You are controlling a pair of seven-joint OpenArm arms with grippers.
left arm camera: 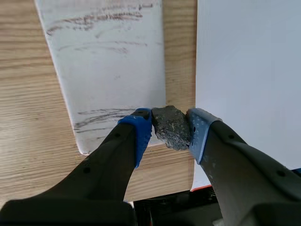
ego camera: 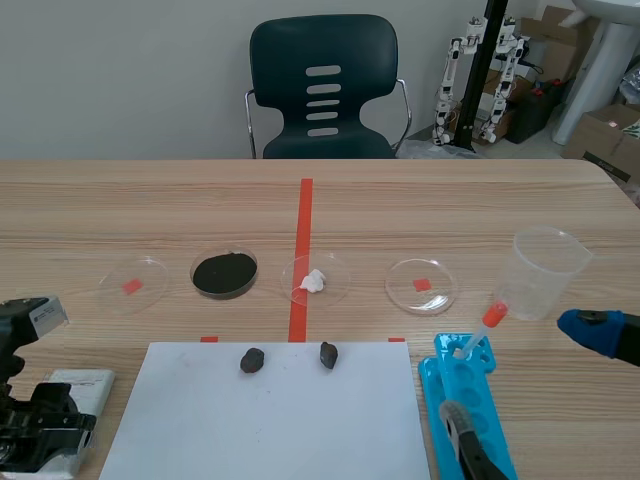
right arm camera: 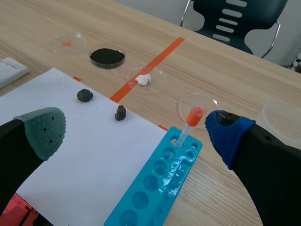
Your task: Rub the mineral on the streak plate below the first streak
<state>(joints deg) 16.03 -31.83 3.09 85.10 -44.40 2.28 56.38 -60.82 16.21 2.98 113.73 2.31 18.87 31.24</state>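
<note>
While left gripper (left arm camera: 169,126) clamps mineral (left arm camera: 171,128) at the streak plate (left arm camera: 108,61), right gripper (right arm camera: 136,131) (jaws apart) hovers.

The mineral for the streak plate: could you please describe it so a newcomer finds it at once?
Find the white paper sheet on the table, then the white streak plate beside its left edge. At the plate's near edge, the left claw pinches a rough dark grey mineral; unlike the two dark stones lying on the paper, it is held.
</note>
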